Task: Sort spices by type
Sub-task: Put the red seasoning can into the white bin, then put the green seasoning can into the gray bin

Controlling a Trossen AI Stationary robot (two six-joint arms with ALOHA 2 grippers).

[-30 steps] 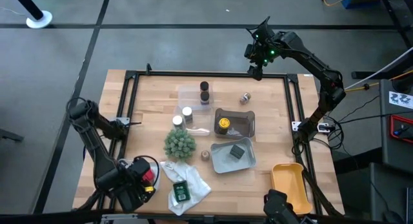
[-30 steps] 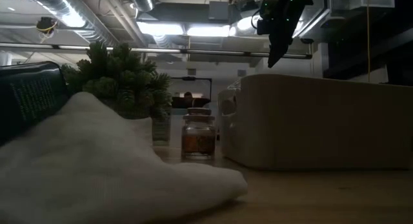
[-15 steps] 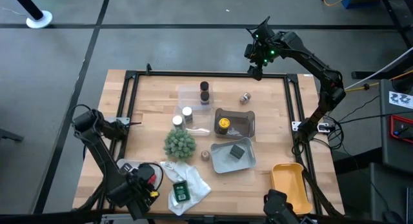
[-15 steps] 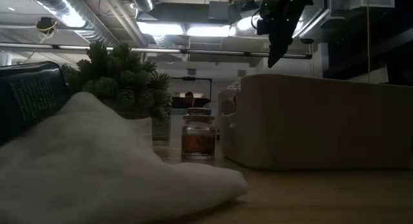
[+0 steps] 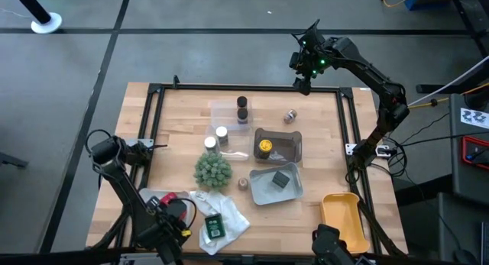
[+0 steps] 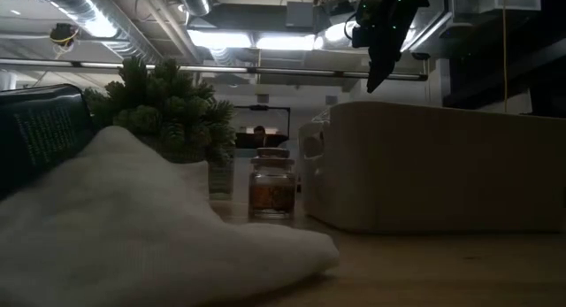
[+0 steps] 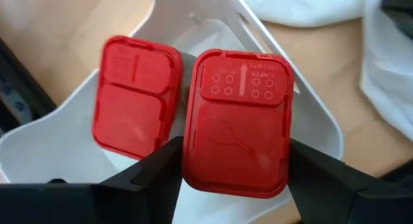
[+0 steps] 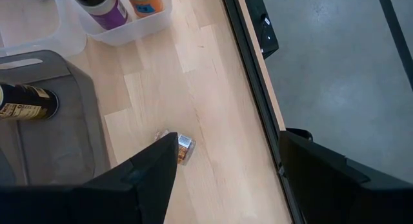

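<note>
- High view: the left tool (image 5: 170, 223) sits at the near left corner of the counter (image 5: 183, 135), over a white tray (image 5: 153, 198) with red showing under it. The right tool (image 5: 302, 80) hangs above the far edge, well apart from the spices. Two dark jars (image 5: 242, 110) share a clear tray; a yellow-capped jar (image 5: 264, 147) sits in a dark tray, and a grey block (image 5: 281, 179) in a grey tray. A small loose jar (image 5: 290, 116) stands on bare wood.
- Low view: a plant (image 6: 164, 108) and a glass jar (image 6: 271, 188) stand behind a white bag (image 6: 159, 245); the right arm's tool hangs high above them.
- Left wrist view: a red packet (image 7: 236, 121) lies between the fingers (image 7: 151, 179) over the tray, with a second packet (image 7: 135, 95) just beside it. Whether it is gripped or just let go, I cannot tell.
- Right wrist view: the fingers (image 8: 155, 169) stand wide apart, holding nothing; the loose jar lies below, between them.
- Step: likely dropping the packet beside its twin. Next: lift the left tool clear, then fetch another unsorted spice.
</note>
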